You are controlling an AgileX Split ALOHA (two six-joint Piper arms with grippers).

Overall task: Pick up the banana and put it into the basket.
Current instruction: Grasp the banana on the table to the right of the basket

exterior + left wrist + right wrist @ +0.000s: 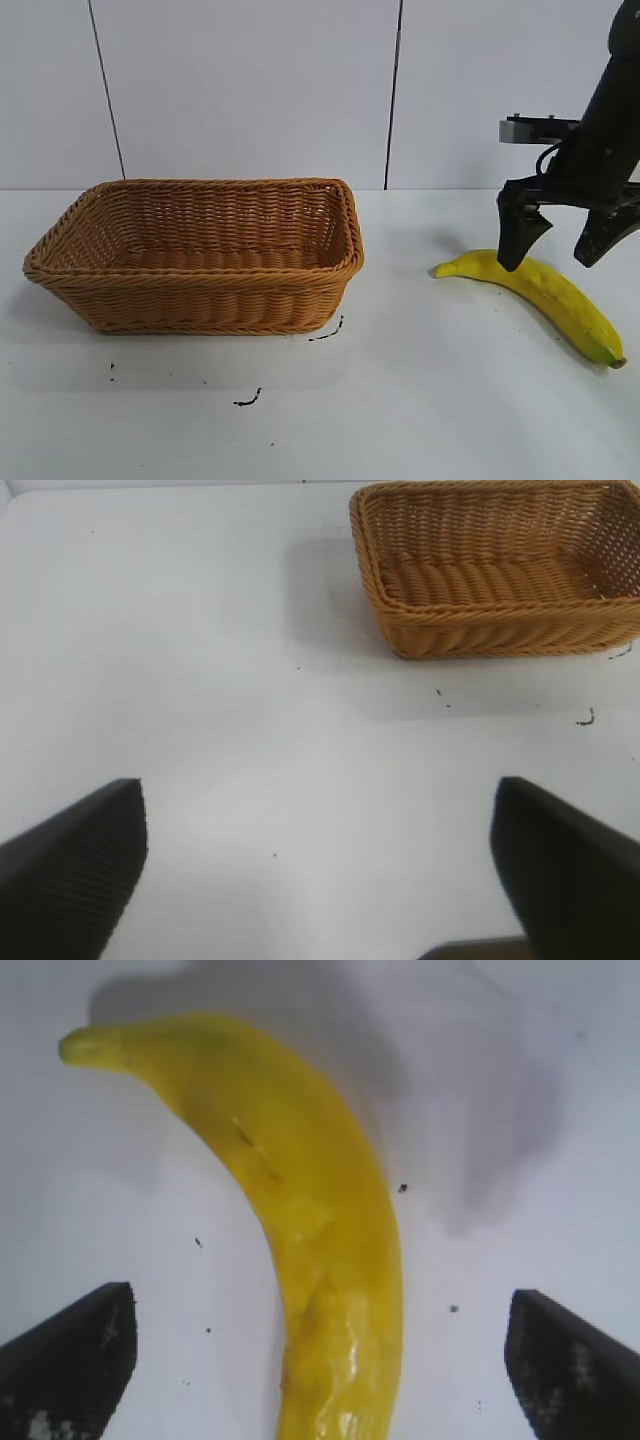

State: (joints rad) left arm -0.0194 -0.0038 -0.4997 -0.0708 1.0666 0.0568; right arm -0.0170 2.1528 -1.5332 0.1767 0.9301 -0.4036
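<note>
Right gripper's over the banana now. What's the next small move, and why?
Probably lower the right gripper straight down, then close. Its fingers are open and straddle the banana, which lies flat on the table between them in the right wrist view, not yet gripped. The basket waits empty to the left.

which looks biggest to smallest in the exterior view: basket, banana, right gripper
1. basket, clearly the largest.
2. banana.
3. right gripper, open above the banana. It covers an area close to the banana's, and only part of the arm shows, so the order of these two is unsure.
</note>
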